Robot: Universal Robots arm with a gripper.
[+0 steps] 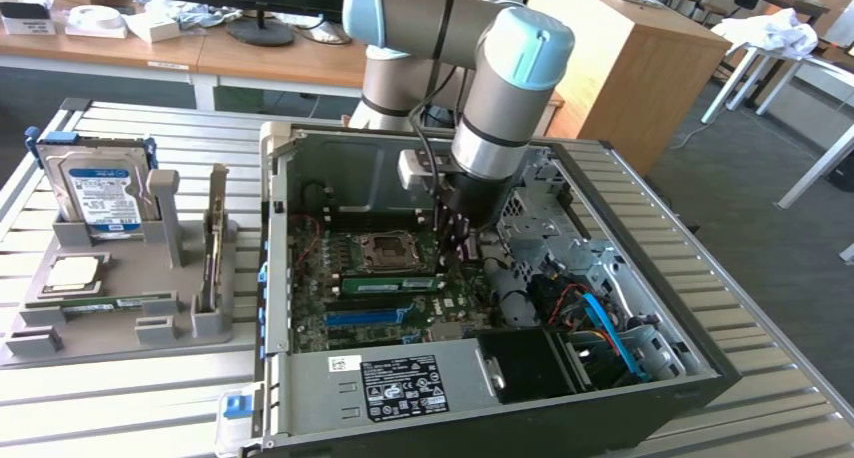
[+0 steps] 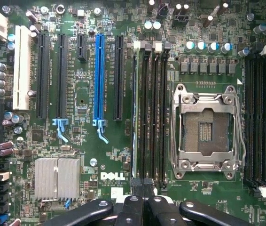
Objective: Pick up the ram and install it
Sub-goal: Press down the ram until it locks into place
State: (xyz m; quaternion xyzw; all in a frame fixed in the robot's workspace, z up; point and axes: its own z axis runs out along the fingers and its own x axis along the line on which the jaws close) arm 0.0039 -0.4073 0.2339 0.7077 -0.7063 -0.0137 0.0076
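While the arm reaches into the open computer case (image 1: 587, 278), the tool (image 2: 143, 188) is closed with its fingers together above the motherboard (image 2: 86, 155), holding nothing I can see. One ram (image 1: 387, 284) already sits in a slot beside the empty processor socket (image 2: 207, 128).

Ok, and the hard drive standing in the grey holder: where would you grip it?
Take the hard drive by its upper half, coming from straight above, with fingers across its two broad flat faces. It stands upright in the grey stand, which covers its lower end and leaves the top free.
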